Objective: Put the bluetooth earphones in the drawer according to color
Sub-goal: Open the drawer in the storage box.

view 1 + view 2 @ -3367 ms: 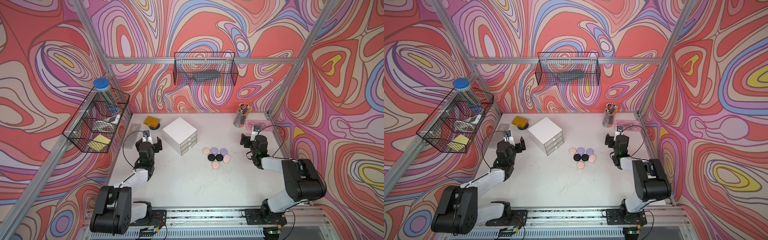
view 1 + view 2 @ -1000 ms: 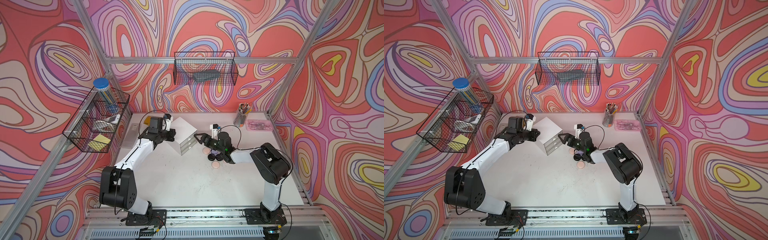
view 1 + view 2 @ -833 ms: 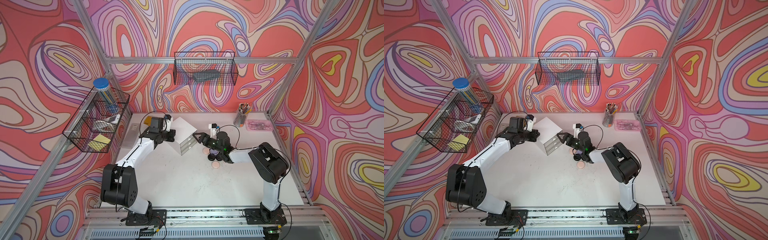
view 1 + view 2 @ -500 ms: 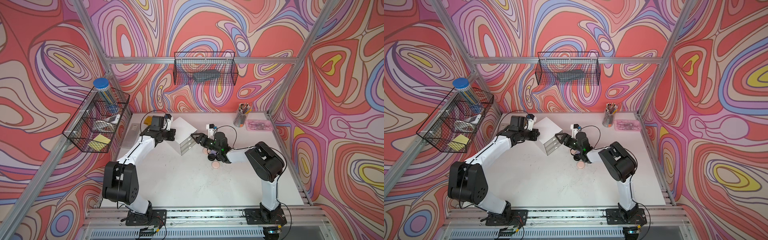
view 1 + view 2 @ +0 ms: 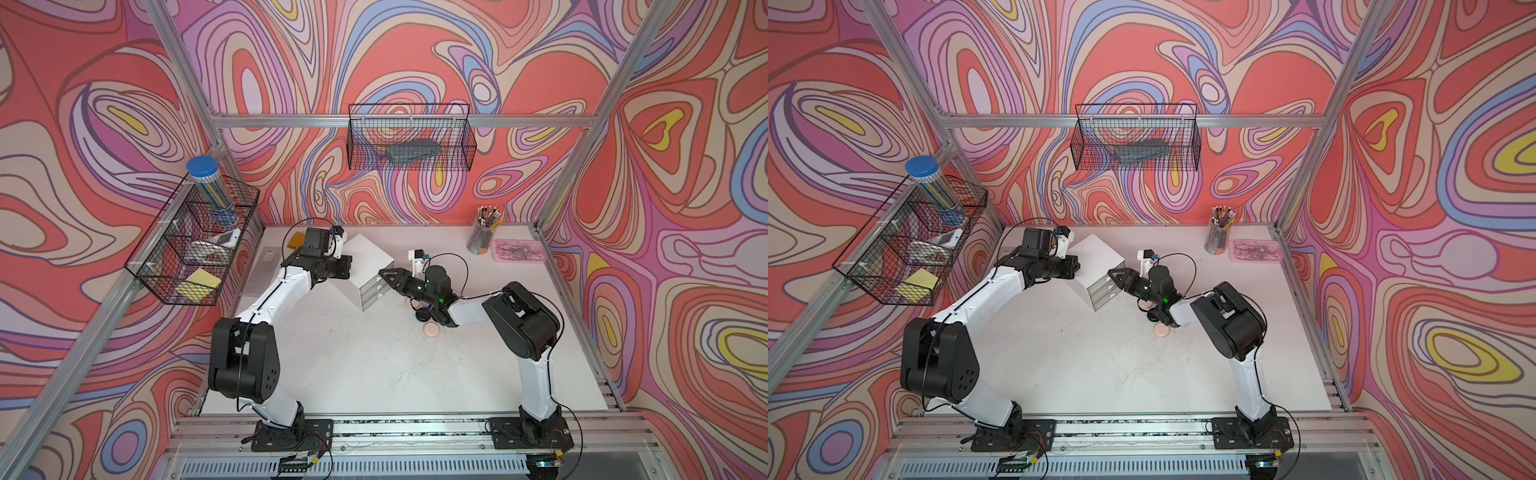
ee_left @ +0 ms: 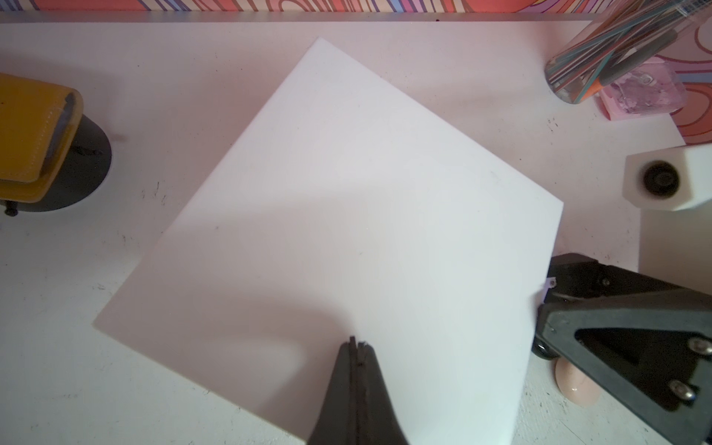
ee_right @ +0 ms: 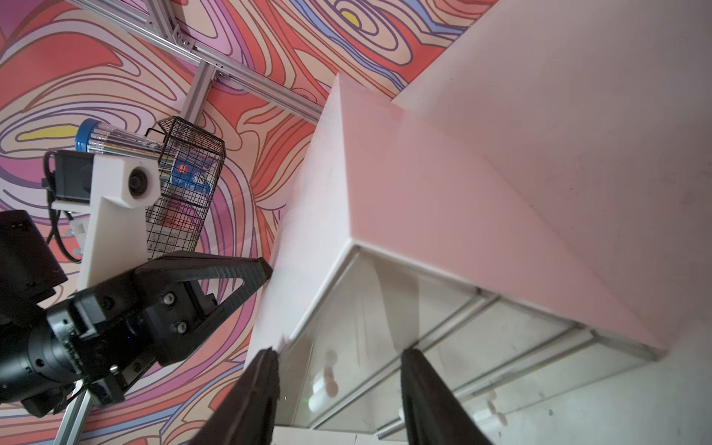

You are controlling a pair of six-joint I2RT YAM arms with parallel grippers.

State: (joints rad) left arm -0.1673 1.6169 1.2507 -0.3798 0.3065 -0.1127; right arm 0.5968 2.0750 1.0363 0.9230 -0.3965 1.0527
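The drawer [image 5: 368, 259] is a white cube cabinet with clear fronts, at mid-table in both top views [image 5: 1096, 259]. My left gripper [image 6: 357, 343] is shut, and its tips rest on the cabinet's white top [image 6: 346, 185]. My right gripper [image 7: 339, 360] is open at the cabinet's front. Its fingers [image 7: 262, 385] stand either side of the top clear drawer's small handle [image 7: 323, 381], not touching it. Behind the right arm on the table lie bluetooth earphones: a pale pink case [image 5: 430, 330], a black one [image 5: 423, 317] and another pink one [image 5: 413, 304]. The arm hides the others.
A pen cup [image 5: 482, 239] and a shallow pink tray [image 5: 519, 251] stand at the back right. A yellow wallet on a black disc [image 6: 34, 135] and a flat frosted box [image 5: 262, 270] lie left of the cabinet. A wire basket [image 5: 195, 245] hangs on the left wall.
My right gripper has moved left to the cabinet's front and its jaws have narrowed around the top handle. The left gripper has moved right onto the cabinet's top and shut.
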